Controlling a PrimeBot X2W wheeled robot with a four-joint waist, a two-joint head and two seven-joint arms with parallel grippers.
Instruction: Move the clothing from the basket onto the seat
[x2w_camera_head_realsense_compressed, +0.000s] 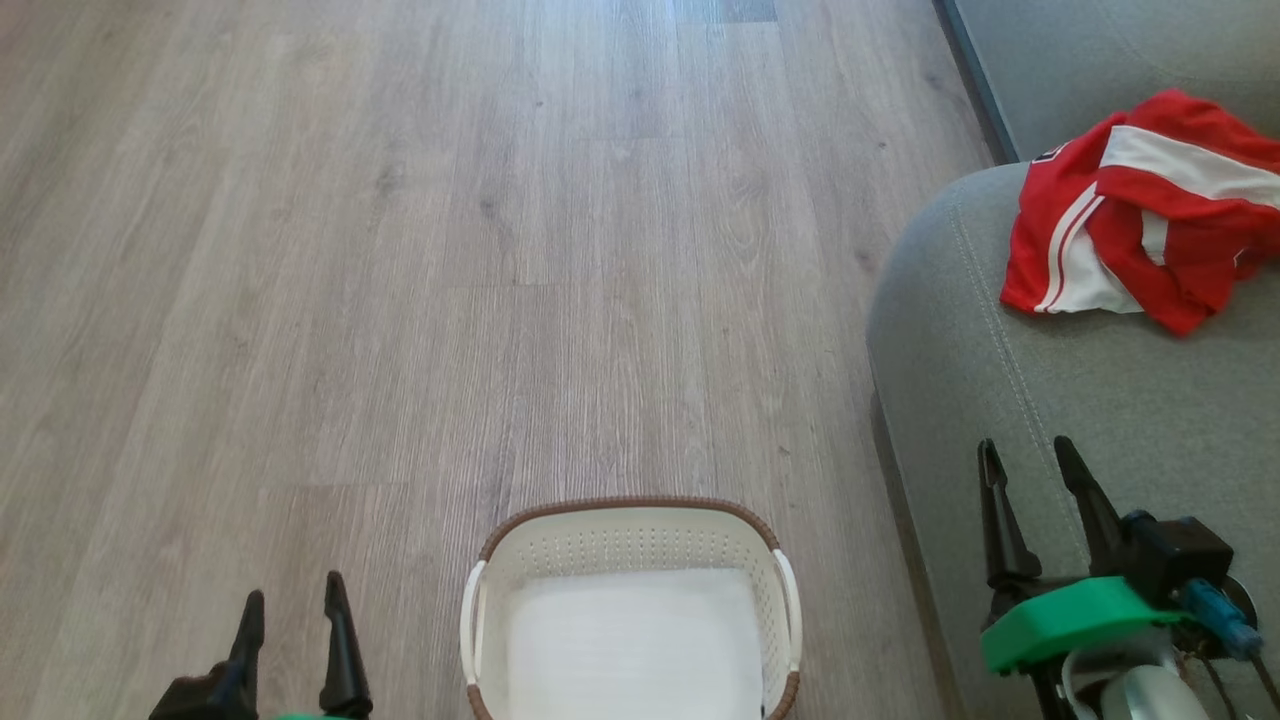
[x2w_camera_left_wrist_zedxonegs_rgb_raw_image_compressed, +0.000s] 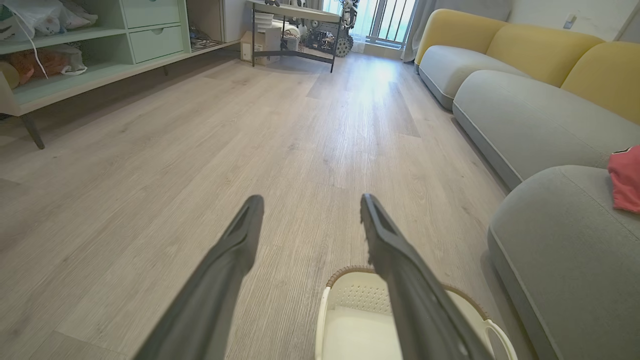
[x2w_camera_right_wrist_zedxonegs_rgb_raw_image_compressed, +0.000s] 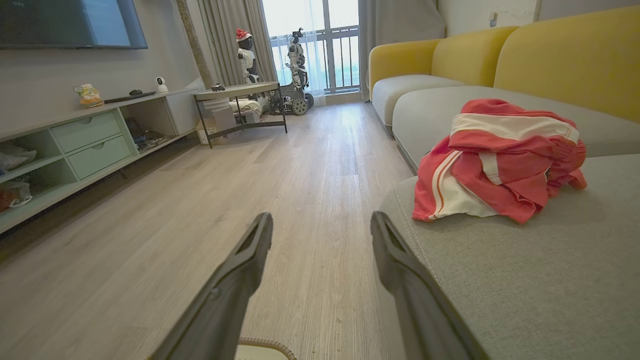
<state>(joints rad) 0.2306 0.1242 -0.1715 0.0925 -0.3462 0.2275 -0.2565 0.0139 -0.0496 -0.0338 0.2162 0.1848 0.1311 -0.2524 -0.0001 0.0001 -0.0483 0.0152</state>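
Observation:
The red clothing (x2w_camera_head_realsense_compressed: 1140, 215) with white stripes lies crumpled on the grey seat (x2w_camera_head_realsense_compressed: 1000, 400) at the right; it also shows as a heap (x2w_camera_right_wrist_zedxonegs_rgb_raw_image_compressed: 500, 165) on the cushion (x2w_camera_right_wrist_zedxonegs_rgb_raw_image_compressed: 525, 280) in the right wrist view, and a red edge (x2w_camera_left_wrist_zedxonegs_rgb_raw_image_compressed: 625, 177) peeks in at the left wrist view's right side. The cream-white basket (x2w_camera_head_realsense_compressed: 630, 530) with brown rim stands on the floor at bottom centre, its inside bare and white. My left gripper (x2w_camera_head_realsense_compressed: 295, 595) hangs open left of the basket. My right gripper (x2w_camera_head_realsense_compressed: 1030, 460) is open above the seat's front edge, nothing between its fingers.
Pale wood floor (x2w_camera_head_realsense_compressed: 400, 250) stretches ahead. A green shelf unit (x2w_camera_left_wrist_zedxonegs_rgb_raw_image_compressed: 100, 45) lines the left wall, a small table (x2w_camera_right_wrist_zedxonegs_rgb_raw_image_compressed: 240, 100) and robot figures (x2w_camera_right_wrist_zedxonegs_rgb_raw_image_compressed: 295, 55) stand by the far window, and yellow sofa backs (x2w_camera_right_wrist_zedxonegs_rgb_raw_image_compressed: 550, 55) run along the right.

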